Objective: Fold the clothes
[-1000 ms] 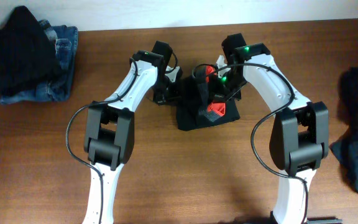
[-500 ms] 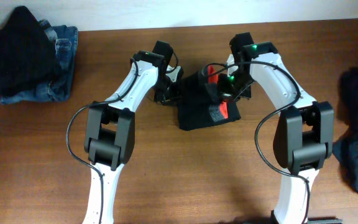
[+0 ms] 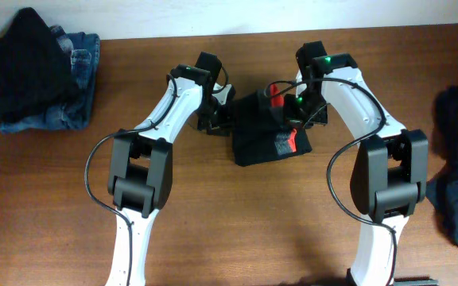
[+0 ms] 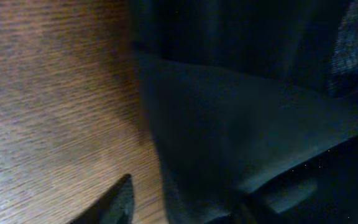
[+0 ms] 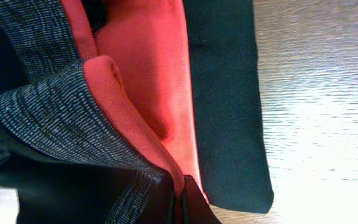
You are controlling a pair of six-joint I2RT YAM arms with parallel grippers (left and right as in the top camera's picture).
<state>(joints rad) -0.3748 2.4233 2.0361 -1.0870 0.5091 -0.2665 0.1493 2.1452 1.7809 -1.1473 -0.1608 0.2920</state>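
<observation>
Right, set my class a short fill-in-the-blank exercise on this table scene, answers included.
The dark garment between the two arms has ____ trim. The black garment in the corner lies on a pair of blue ____. The table is brown ____.
Answers: red; jeans; wood.

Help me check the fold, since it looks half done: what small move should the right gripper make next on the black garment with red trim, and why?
Probably ease the right gripper down to lay the bunched red trim flat on the black garment. The trim humps up at the bundle's far edge, while the left gripper sits at its left edge.
</observation>
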